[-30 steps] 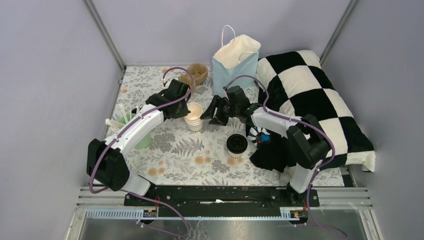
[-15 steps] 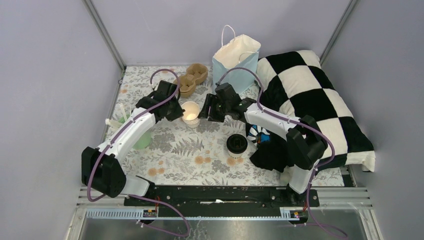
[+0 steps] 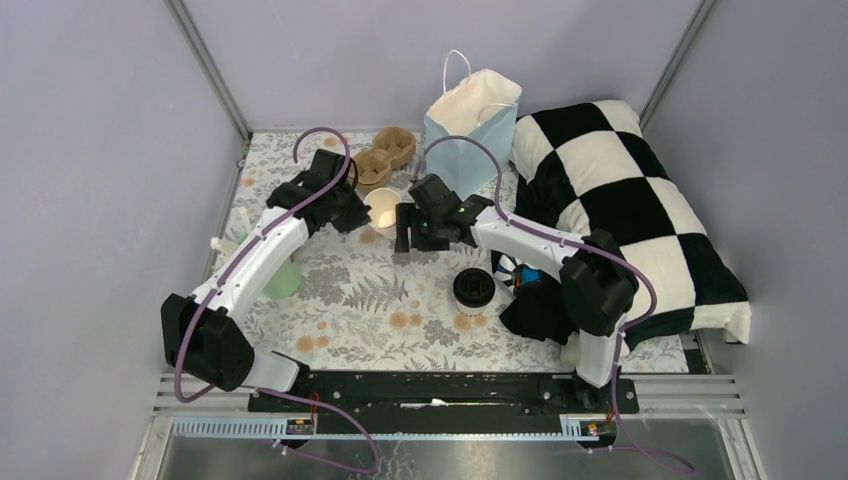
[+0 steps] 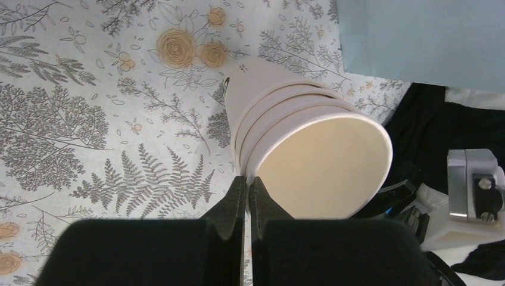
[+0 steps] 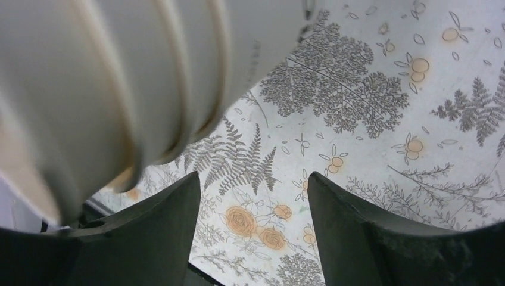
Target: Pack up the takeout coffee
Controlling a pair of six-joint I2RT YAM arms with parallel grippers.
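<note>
White-shelled left arm and right arm, black joints, purple cables, black tapered end effector fingers.

Plain lavender-grey walls close the space in at the left, back and right, with slanting metal posts at the far corners. The worktop is covered by a pale cloth printed with grey ferns and orange flowers. A large black-and-white chequered cushion lies along its right side. A black rail runs along the near edge. The light is soft and even.

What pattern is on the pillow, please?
The pillow has black-and-white checks, clearest from the top camera.
</note>
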